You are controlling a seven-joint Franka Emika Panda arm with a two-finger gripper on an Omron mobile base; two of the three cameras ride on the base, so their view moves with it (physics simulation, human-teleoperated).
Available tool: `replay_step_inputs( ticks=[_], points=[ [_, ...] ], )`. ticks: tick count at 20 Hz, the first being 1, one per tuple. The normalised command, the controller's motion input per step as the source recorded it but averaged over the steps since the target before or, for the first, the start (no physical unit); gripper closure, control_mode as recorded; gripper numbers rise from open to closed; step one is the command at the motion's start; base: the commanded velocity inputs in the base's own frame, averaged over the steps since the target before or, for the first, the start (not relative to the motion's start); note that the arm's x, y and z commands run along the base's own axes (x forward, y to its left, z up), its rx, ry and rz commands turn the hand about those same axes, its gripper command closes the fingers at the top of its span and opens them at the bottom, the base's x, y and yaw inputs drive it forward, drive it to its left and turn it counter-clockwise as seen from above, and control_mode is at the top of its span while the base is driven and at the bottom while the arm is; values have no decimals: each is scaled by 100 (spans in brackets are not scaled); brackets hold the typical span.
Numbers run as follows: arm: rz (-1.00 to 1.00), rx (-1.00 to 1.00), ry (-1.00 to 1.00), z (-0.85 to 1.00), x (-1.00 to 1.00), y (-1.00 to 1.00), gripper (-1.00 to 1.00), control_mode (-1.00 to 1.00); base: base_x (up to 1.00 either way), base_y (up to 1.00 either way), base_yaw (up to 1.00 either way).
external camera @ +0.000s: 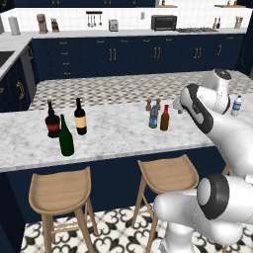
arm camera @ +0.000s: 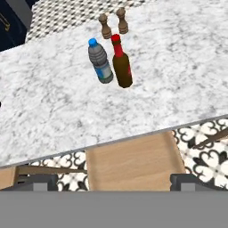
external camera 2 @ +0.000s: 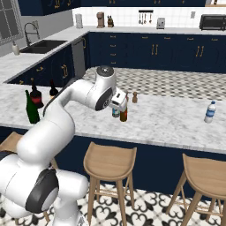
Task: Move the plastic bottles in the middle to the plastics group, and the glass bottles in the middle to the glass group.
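— Judging from the scene, which step is in hand?

— An approach is being made. The fingers are spread wide and nothing is held; they hang above the counter edge, well short of the middle pair. The bluish plastic bottle and the amber bottle are seen upright, just beside each other, near two wooden shakers.

— And the other things?

— The green bottle is found by the wine bottles at the left; the clear water bottle stands far right.

— What is called for next?

— Probably a reach forward and down, so that only one bottle is enclosed and its neighbour is not knocked.
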Motion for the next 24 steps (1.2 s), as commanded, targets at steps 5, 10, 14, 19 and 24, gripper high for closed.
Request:
replay_step_inputs(
  ticks=[5,10,14,19,24],
  points=[
    [5,-7,-1,-18,35,-4,-100,-100,0,0,0],
    [8,-12,-8,-28,42,0,-100,-100,0,0,0],
    [13,-2,-15,-2,40,-8,-100,-100,0,0,0],
    [17,-1,-4,-5,33,-10,-100,-100,0,0,0],
    [5,-1,0,-7,47,-17,-100,-100,0,0,0]
  ],
)
